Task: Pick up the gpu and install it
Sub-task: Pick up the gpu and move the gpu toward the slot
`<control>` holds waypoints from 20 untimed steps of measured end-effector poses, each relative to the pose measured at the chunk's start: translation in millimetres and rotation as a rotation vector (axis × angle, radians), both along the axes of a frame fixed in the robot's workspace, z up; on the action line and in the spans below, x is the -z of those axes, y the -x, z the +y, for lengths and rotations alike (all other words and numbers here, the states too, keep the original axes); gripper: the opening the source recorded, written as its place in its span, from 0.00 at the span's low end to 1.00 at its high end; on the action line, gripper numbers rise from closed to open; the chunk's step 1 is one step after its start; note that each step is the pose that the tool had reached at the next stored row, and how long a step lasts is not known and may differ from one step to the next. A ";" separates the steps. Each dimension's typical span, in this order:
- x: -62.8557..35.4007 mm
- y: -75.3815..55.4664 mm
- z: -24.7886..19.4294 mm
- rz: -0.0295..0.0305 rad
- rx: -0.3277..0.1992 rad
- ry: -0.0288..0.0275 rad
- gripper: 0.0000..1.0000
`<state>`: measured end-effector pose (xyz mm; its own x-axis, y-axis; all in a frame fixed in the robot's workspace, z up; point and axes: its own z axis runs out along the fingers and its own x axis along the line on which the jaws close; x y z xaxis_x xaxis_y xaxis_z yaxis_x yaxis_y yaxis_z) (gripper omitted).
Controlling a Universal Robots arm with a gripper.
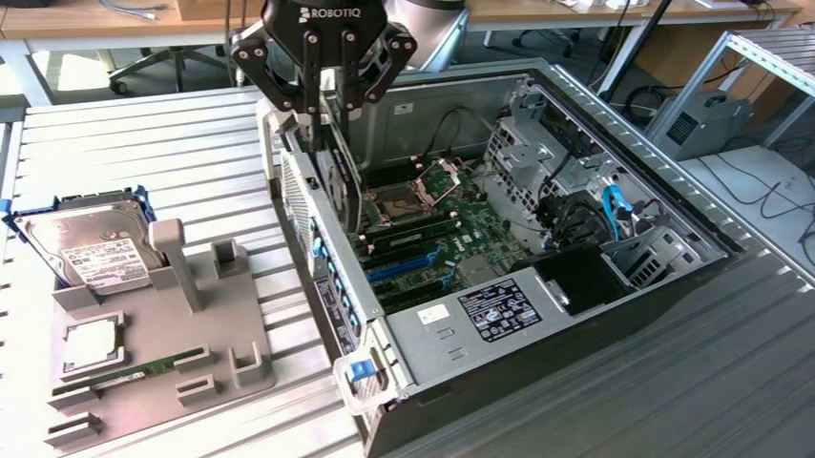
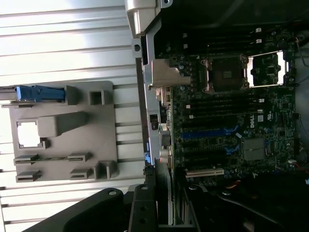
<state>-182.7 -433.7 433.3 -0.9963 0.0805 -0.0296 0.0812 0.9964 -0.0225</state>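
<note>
While held upright at case (image 1: 574, 382) edge: gpu (image 1: 342, 186)
gripper (image 1: 324, 110): fingers clamped on gpu, marked ROBOTIQ
case: motherboard (image 1: 478, 234) inside
fixture (image 1: 166, 367): hard drive (image 1: 90, 248)

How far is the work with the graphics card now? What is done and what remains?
Done: the graphics card is picked up. In hand: the jaws are shut on its top edge, and it hangs upright over the open computer case. Left: seating it. The blue slots inside look empty, and the card does not look pressed into any slot.
</note>
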 end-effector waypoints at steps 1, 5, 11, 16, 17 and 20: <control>0.0 -0.7 0.0 0.0000 0.000 0.0001 0.27; 0.1 -4.8 0.0 0.0000 0.000 0.0006 0.27; 0.3 -9.1 0.0 0.0000 0.000 0.0013 0.27; 0.4 -13.4 0.0 0.0000 0.000 0.0020 0.27; 0.4 -14.4 0.0 0.0000 0.000 0.0021 0.27; 0.4 -16.7 0.0 0.0000 0.000 0.0025 0.27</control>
